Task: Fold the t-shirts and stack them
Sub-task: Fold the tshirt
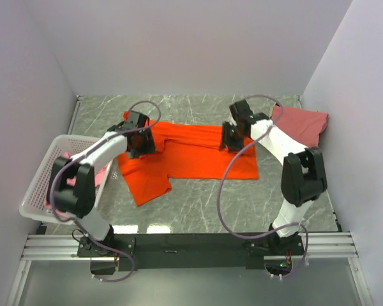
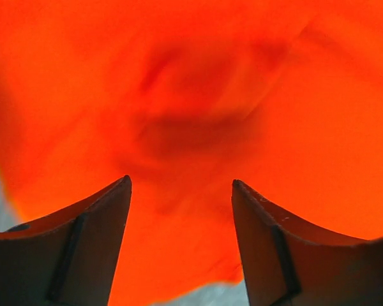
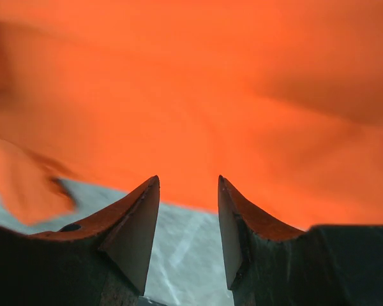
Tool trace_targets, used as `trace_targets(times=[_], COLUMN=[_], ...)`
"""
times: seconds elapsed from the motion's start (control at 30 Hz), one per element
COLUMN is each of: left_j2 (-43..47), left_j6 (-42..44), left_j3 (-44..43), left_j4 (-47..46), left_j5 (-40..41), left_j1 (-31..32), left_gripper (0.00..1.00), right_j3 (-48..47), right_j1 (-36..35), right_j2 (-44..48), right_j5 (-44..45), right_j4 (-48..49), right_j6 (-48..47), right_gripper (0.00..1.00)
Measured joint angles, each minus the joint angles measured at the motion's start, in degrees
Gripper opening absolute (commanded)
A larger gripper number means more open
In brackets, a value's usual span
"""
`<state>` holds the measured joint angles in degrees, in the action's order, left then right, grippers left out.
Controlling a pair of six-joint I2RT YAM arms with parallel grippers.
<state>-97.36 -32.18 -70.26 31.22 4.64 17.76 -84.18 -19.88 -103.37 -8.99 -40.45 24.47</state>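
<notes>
White perforated plastic basket [image 1: 38,182] on a grey marble-patterned tabletop [image 1: 198,204]
The basket sits at the table's left edge, beside the plain white side wall [image 1: 25,76]; a silver metal rail [image 1: 51,245] runs along the near edge.

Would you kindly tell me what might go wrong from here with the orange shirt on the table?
1. Both the left gripper and right gripper stand open over the orange shirt, holding nothing; the cloth under the left one looks rumpled, so a pinch may catch a bunch.
2. One part of the shirt juts out at its near left corner, so a fold may come out crooked.
3. The right arm's cable loops beside the shirt and might drag it.
</notes>
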Motion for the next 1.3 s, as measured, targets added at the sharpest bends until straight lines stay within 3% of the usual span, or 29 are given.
trace_targets(times=[0.2,0.4,0.57,0.73,0.97,1.13,1.3], left_j2=[18.80,33.05,32.06,32.83,31.76,28.89,29.18], left_j6=[-6.29,-14.84,-22.14,-28.17,-32.48,-32.98,-33.24], left_j3=[14.62,25.94,28.81,35.08,36.92,37.40,38.03], left_j4=[4.96,10.86,12.15,13.11,10.23,8.15,7.43], left_j5=[6.80,9.66,8.52,7.23,7.06,7.08,7.13], left_j1=[1.33,4.57,9.79,10.58,10.86,10.97,10.97], left_gripper=[0.66,0.60,0.58,0.57,0.54,0.42,0.22], right_j3=[17.16,25.99,29.79,30.08,30.08,30.14,31.01], right_j1=[1.57,1.62,1.99,2.51,3.06,3.45,4.83], right_j2=[12.90,21.09,21.18,21.49,21.57,21.99,23.23], right_j5=[2.58,3.85,3.87,3.85,3.54,3.54,3.54], right_j4=[-0.42,0.98,1.73,2.27,3.06,3.26,3.82], right_j6=[1.05,3.17,4.74,5.14,5.14,5.14,5.16], right_gripper=[0.49,0.49,0.49,0.49,0.49,0.49,0.49])
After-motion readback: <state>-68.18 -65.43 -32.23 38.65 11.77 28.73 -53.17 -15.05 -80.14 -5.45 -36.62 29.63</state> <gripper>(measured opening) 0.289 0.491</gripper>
